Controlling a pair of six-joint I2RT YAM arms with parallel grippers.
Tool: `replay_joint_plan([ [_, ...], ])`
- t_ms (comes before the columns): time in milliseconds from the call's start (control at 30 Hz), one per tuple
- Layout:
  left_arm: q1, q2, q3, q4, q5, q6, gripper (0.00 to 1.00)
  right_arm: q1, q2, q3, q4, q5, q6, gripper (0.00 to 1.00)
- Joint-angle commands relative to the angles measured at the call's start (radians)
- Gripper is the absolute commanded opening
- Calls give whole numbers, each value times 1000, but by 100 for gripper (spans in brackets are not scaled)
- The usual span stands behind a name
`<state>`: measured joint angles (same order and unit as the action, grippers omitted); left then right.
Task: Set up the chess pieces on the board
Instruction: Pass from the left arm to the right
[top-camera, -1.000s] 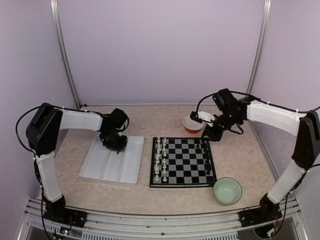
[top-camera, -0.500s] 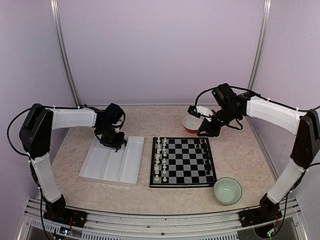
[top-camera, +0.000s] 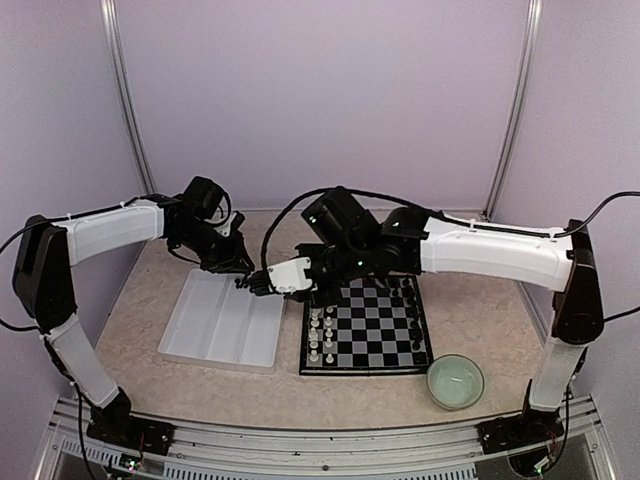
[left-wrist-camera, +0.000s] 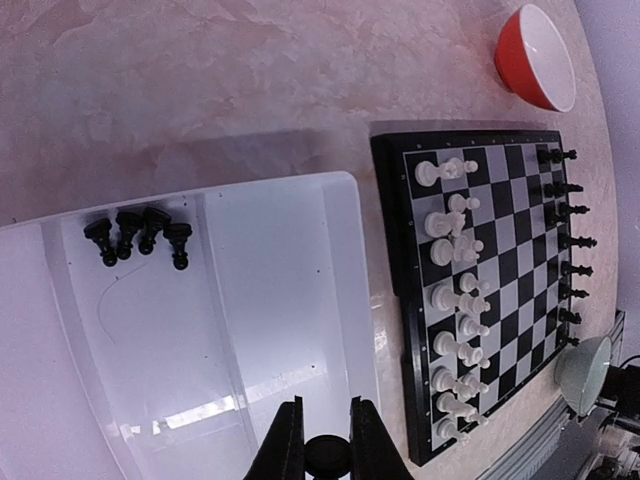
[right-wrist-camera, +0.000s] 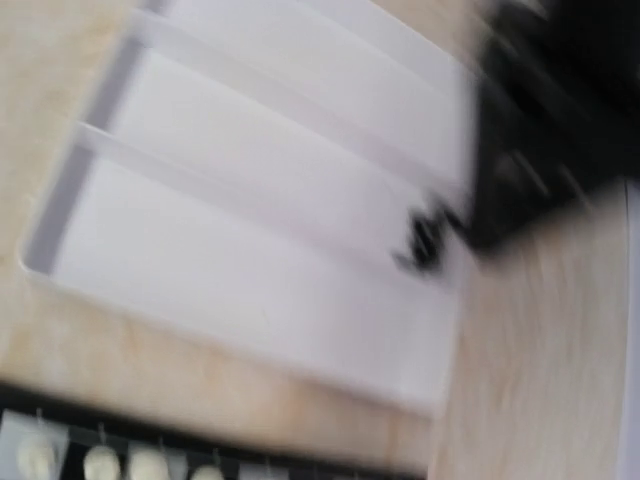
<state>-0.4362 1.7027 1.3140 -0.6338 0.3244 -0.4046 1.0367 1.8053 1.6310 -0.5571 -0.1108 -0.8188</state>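
In the left wrist view my left gripper (left-wrist-camera: 325, 402) is shut on a small black chess piece (left-wrist-camera: 327, 455), held above the white tray (left-wrist-camera: 280, 300). Several more black chess pieces (left-wrist-camera: 140, 232) are at the far end of the tray's middle compartment. The board (top-camera: 368, 325) carries white pieces (top-camera: 320, 320) along its left columns and black pieces (top-camera: 410, 305) along its right edge. From above, my left gripper (top-camera: 243, 281) and right gripper (top-camera: 260, 284) nearly meet over the tray's back end. The right wrist view is blurred; its own fingers do not show there.
A green bowl (top-camera: 455, 381) sits right of the board near the front. A red bowl (left-wrist-camera: 540, 55) lies beyond the board's far corner, hidden under my right arm from above. The right arm stretches across the board's back edge.
My right arm swung from the red bowl across the board to the tray's back end. My left gripper rose off the tray and moved right, toward the right gripper.
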Motion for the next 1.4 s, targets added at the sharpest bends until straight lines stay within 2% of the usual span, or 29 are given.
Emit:
replay_joint_plan([
  [0, 5, -12, 13, -16, 115, -44, 9, 82, 112, 68, 131, 192, -160, 25],
  [267, 1, -74, -86, 68, 267, -143, 9, 162, 216, 43, 364, 380, -289, 25],
  [367, -3, -83, -91, 72, 275, -153, 9, 170, 236, 13, 440, 433, -319, 27],
  [1000, -37, -124, -130, 138, 342, -234, 9, 177, 299, -63, 554, 494, -413, 28],
  [1167, -49, -121, -137, 152, 351, -243, 9, 179, 311, -89, 673, 547, -449, 23],
  [1367, -55, -115, -143, 175, 371, -260, 9, 179, 320, -108, 751, 581, -476, 3],
])
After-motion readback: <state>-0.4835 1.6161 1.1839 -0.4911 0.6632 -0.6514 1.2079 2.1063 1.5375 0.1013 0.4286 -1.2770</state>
